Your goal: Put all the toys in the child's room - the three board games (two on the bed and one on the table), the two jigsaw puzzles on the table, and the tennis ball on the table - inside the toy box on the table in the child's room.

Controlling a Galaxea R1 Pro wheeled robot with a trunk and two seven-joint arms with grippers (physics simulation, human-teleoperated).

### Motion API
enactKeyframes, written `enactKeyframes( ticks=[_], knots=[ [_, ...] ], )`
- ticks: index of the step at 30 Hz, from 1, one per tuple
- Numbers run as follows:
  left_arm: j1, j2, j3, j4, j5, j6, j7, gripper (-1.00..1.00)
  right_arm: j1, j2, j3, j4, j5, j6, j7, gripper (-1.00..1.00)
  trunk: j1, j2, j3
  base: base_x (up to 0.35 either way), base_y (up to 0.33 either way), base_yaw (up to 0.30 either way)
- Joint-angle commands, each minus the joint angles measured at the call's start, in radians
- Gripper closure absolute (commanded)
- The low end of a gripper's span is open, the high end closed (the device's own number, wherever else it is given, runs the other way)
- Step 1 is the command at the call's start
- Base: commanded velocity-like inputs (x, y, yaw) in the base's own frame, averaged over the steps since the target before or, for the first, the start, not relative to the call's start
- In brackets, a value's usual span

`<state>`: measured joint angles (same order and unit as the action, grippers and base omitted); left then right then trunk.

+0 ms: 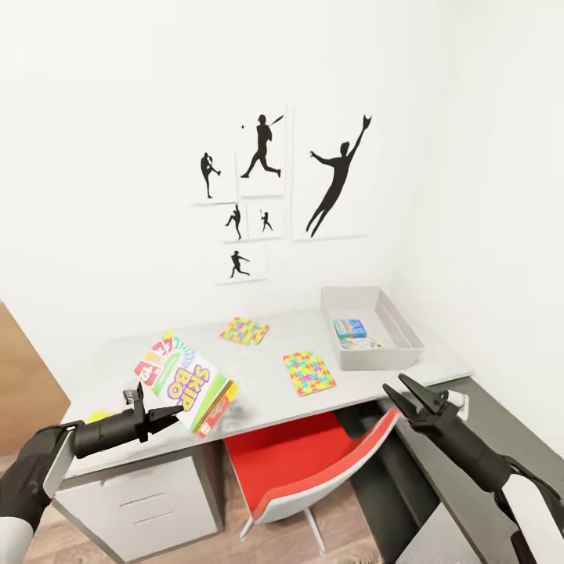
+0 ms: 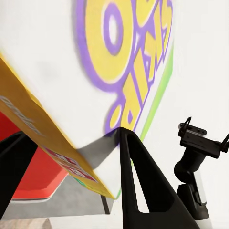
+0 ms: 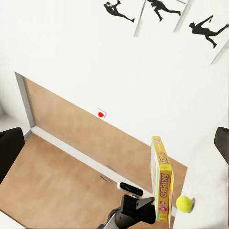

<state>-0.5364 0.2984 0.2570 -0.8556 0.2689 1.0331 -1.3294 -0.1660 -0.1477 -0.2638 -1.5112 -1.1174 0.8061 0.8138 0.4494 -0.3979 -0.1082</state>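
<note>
One long pale table (image 1: 274,384) stands against a white wall of black athlete silhouettes (image 1: 338,176), a red chair (image 1: 301,462) tucked beneath. At its far right end the grey toy box (image 1: 392,356) already contains two small board games (image 1: 350,327). Two bright jigsaw puzzles (image 1: 309,372) lie flat mid-table. The left gripper (image 1: 162,415) clamps a third board game (image 1: 188,382), lifted and tilted above the near edge. The right gripper (image 1: 401,394) hovers spread, holding nothing. A tennis ball (image 3: 184,203) sits just beside the lifted game.
</note>
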Motion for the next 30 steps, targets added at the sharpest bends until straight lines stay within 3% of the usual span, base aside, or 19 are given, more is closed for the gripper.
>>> enactKeyframes(
  ticks=[1,11,30],
  knots=[
    [-0.001,0.0,0.0,0.0,0.003,0.008,-0.002,1.0,-0.001,0.0,0.0,0.0,-0.002,0.005,0.001,-1.0,0.001,-0.002,-0.001,0.0,0.0,-0.243],
    [-0.001,0.002,0.0,0.0,0.004,0.008,-0.003,1.0,-0.001,0.0,0.0,0.003,-0.002,0.005,0.0,-1.0,0.001,-0.002,0.007,0.0,0.0,-0.225],
    [-0.001,0.003,0.004,0.0,0.004,0.001,-0.005,1.0,-0.001,0.0,0.0,-0.001,-0.002,0.004,0.001,-1.0,0.001,-0.002,0.016,0.014,0.0,-0.054]
  ],
)
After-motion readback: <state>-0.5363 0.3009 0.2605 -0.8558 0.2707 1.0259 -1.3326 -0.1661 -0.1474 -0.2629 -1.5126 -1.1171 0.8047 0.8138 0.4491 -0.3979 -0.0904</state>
